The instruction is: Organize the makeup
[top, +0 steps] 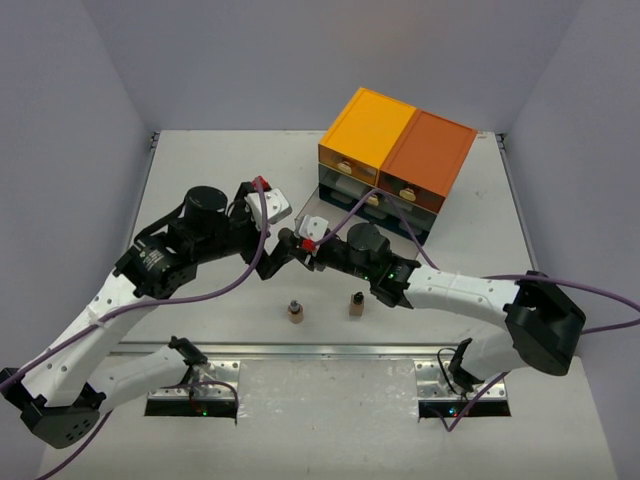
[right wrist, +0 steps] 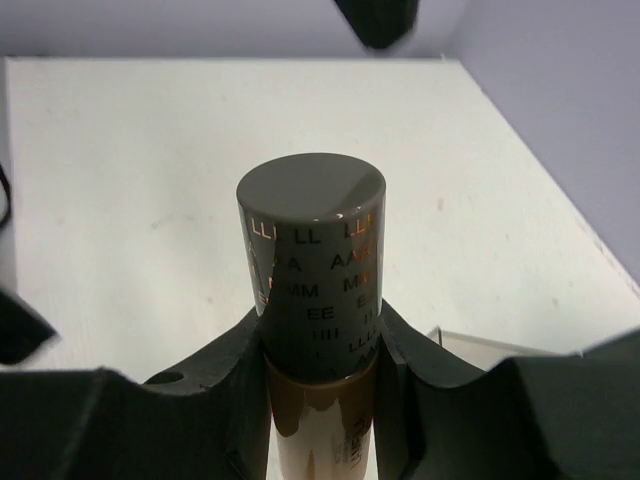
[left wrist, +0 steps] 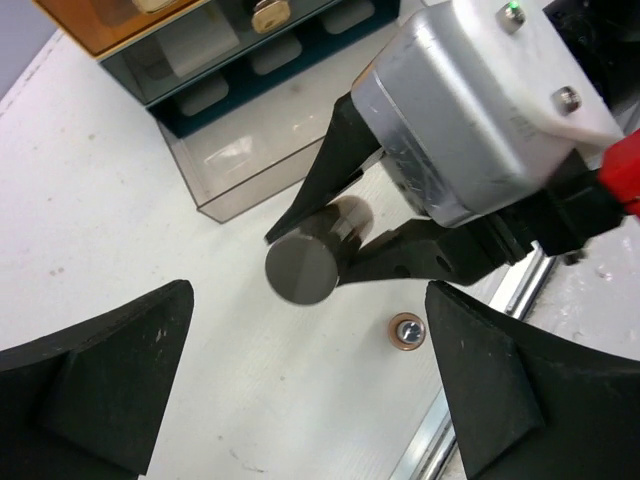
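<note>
My right gripper (right wrist: 320,345) is shut on a makeup tube (right wrist: 312,250) with a grey lettered cap and a tan body, held cap-forward above the table. In the left wrist view the tube's grey cap (left wrist: 303,268) shows end-on between the right gripper's fingers (left wrist: 325,175). My left gripper (left wrist: 308,335) is open and empty just above it. In the top view both grippers meet mid-table, left (top: 270,258) and right (top: 291,241). Two tiny brown bottles (top: 295,313) (top: 356,303) stand upright near the front; one also shows in the left wrist view (left wrist: 407,331). Other makeup is out of view.
The orange-topped drawer chest (top: 395,150) stands at the back right. A clear drawer (left wrist: 255,170) is pulled out at its bottom towards the grippers. A metal rail (top: 330,349) runs along the table's near edge.
</note>
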`<state>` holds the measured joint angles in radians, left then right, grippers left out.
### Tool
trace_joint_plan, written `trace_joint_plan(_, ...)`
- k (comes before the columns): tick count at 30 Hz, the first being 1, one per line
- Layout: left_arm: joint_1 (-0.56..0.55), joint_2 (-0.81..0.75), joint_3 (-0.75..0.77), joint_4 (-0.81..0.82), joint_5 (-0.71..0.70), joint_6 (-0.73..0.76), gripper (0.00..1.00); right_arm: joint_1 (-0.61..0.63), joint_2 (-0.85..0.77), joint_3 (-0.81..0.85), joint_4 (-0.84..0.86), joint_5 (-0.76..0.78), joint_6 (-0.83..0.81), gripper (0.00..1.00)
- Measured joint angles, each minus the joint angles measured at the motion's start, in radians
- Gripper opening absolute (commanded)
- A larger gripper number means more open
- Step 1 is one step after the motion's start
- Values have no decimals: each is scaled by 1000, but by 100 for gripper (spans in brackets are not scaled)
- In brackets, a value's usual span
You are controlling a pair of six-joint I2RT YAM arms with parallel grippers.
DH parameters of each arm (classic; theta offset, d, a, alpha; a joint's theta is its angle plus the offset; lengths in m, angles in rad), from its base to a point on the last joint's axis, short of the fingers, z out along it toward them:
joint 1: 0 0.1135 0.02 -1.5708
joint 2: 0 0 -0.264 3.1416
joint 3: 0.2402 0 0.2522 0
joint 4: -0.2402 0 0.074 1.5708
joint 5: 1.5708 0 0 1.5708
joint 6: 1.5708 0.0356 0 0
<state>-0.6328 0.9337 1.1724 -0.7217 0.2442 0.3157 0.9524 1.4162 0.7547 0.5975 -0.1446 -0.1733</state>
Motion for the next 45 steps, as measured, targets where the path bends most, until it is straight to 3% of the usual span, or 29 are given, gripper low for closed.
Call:
trace_joint_plan(8, 30, -13, -27, 29, -143, -26, 100, -41, 6, 33, -256, 175, -5, 0)
trace_joint_plan(18, 145, -7, -162, 153, -356, -59, 100, -247, 167, 237, -536, 455, 15, 2)
trace_joint_plan(28, 174, 7, -339, 220, -444, 14, 100, -246, 470, 460, -714, 590, -124, 23)
trace_joint_plan(34, 207, 5, -474, 313, -494, 57, 100, -246, 529, 516, -774, 602, -163, 43)
trace_joint_plan(40, 247, 30, -574, 372, -499, 69, 100, -246, 569, 548, -815, 613, -177, 54)
trace_joint_plan(45, 250, 35, -616, 410, -497, 69, 100, -246, 576, 553, -841, 614, -178, 56)
